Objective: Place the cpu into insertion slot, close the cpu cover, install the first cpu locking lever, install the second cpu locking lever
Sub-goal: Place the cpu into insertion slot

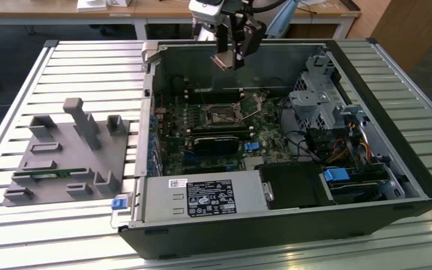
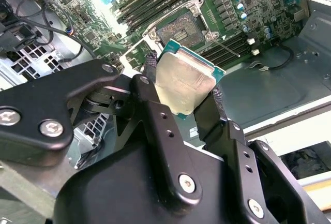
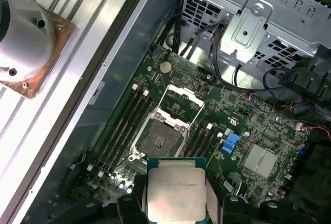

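My gripper hangs above the far wall of the open computer case, shut on the cpu. Both wrist views show the cpu as a flat square chip with a silvery top and green edge, pinched at two opposite sides by the black fingers. The insertion slot lies bare on the green board, below and ahead of the chip. To the right of the slot, the cpu cover stands tipped up and open. A thin locking lever sticks up beside the slot.
Long black memory slots flank the socket, and a black card lies nearer the front. A metal drive cage with cables fills the exterior view's right. The power supply sits at the front. A grey holder block rests on the slatted table.
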You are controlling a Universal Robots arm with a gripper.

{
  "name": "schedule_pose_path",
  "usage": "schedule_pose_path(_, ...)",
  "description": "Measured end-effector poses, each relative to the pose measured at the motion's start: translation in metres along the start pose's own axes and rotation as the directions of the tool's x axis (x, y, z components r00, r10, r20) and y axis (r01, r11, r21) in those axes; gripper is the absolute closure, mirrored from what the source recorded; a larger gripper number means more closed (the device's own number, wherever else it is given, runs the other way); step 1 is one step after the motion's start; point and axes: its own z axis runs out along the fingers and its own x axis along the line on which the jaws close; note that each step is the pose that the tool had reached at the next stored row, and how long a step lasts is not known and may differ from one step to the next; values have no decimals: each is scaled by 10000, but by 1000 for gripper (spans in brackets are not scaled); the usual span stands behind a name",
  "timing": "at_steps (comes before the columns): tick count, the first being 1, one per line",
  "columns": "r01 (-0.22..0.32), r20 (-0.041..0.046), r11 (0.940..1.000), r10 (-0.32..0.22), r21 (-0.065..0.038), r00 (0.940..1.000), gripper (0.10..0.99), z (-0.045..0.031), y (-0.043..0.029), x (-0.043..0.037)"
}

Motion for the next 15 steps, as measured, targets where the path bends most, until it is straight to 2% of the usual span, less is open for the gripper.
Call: schedule_pose_path(15,-613,58,9981,613,-5,9981,545,4,-8,4)
